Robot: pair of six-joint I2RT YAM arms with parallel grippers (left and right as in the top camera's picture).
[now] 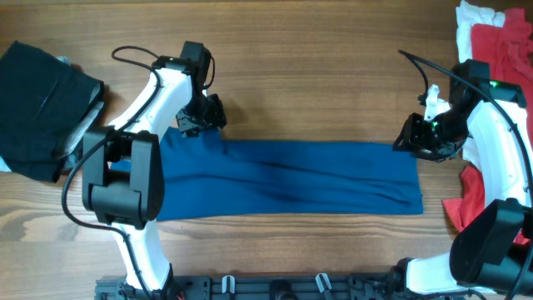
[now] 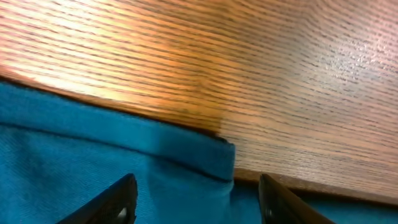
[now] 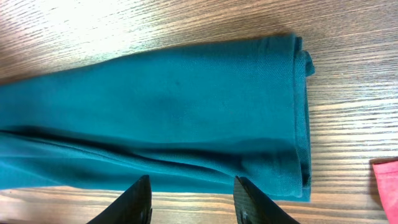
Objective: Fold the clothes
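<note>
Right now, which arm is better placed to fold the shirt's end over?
Likely right: the right gripper hovers open over an end of the blue shirt; the left gripper is at its far edge, not an end.

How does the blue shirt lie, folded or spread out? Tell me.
Folded: the blue shirt lies as a long narrow band on the table, with doubled layers showing at one end.
</note>
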